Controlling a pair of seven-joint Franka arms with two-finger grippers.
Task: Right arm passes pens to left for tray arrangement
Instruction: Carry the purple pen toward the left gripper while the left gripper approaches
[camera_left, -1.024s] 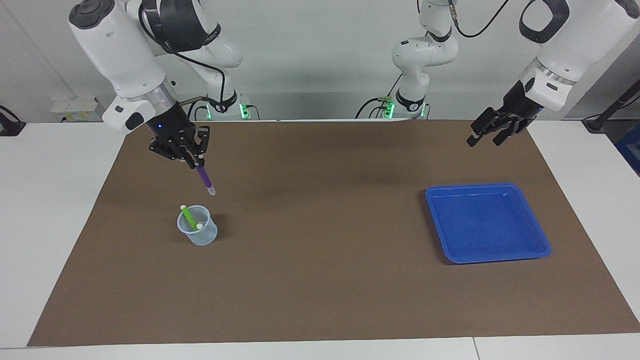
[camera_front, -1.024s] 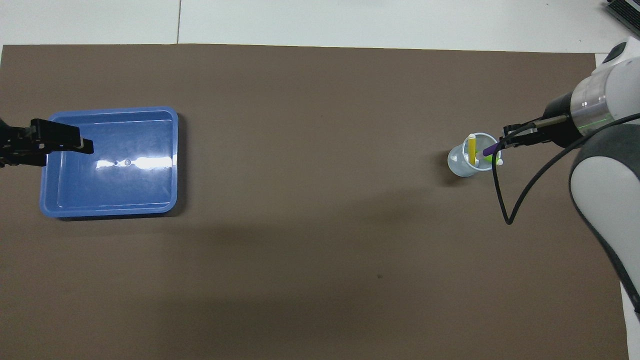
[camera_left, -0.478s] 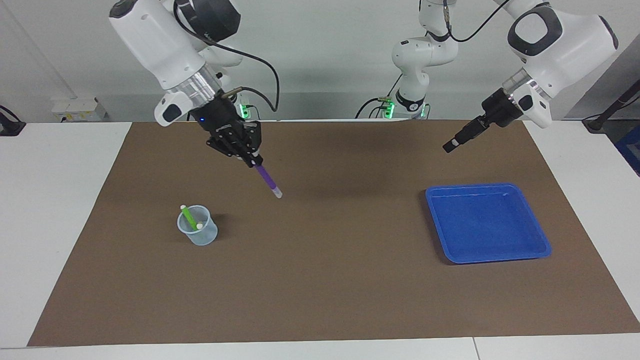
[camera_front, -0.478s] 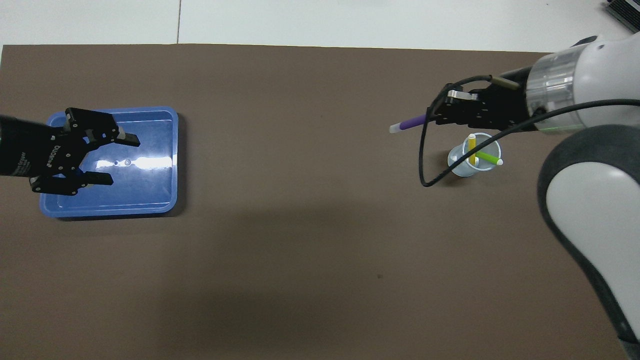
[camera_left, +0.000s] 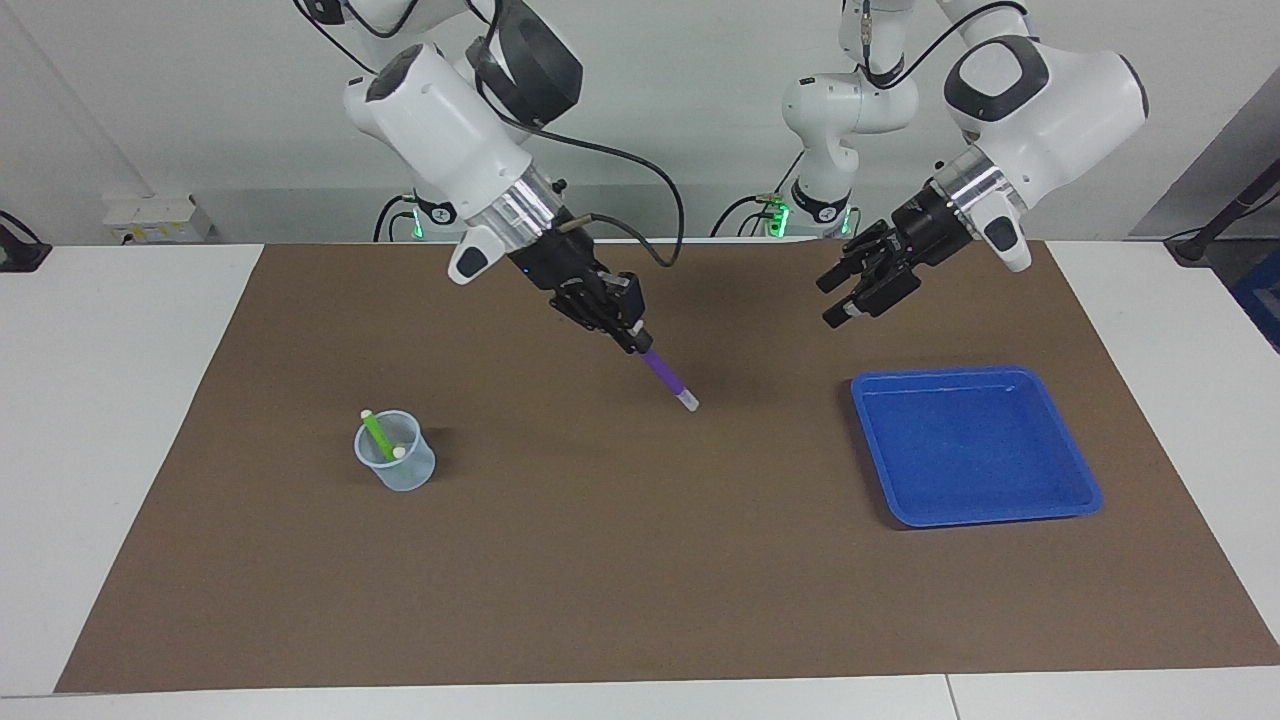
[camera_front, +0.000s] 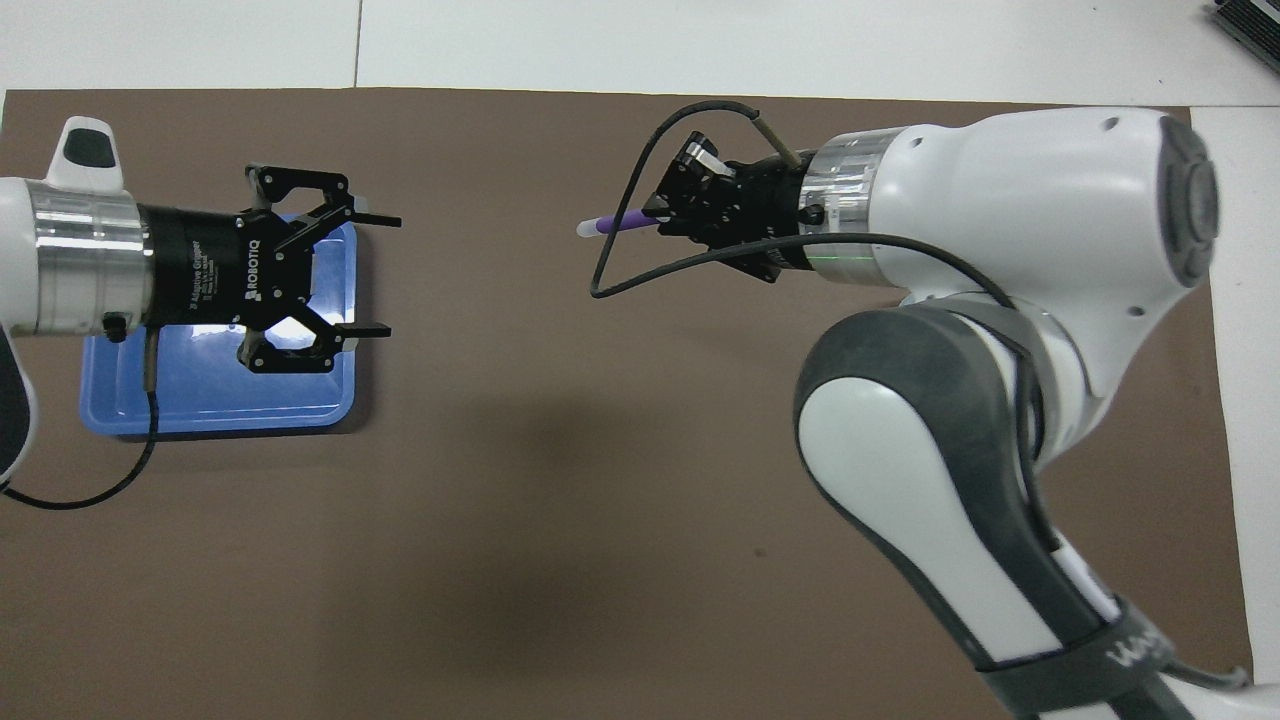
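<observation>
The purple pen (camera_left: 665, 372) is slim with a whitish tip, and it slants down from the right gripper (camera_left: 634, 340), whose jaws are clamped on its upper end — the rest juts out below them, in the air over the middle of the brown mat (camera_left: 620, 560). The left gripper (camera_left: 838, 300) hangs with jaws spread wide and nothing in them, over the mat just beside the blue tray (camera_left: 1085, 480), well apart from the pen. A green pen (camera_left: 378, 436) leans in the clear cup (camera_left: 410, 475) at the right arm's end of the counter (camera_left: 100, 420).
</observation>
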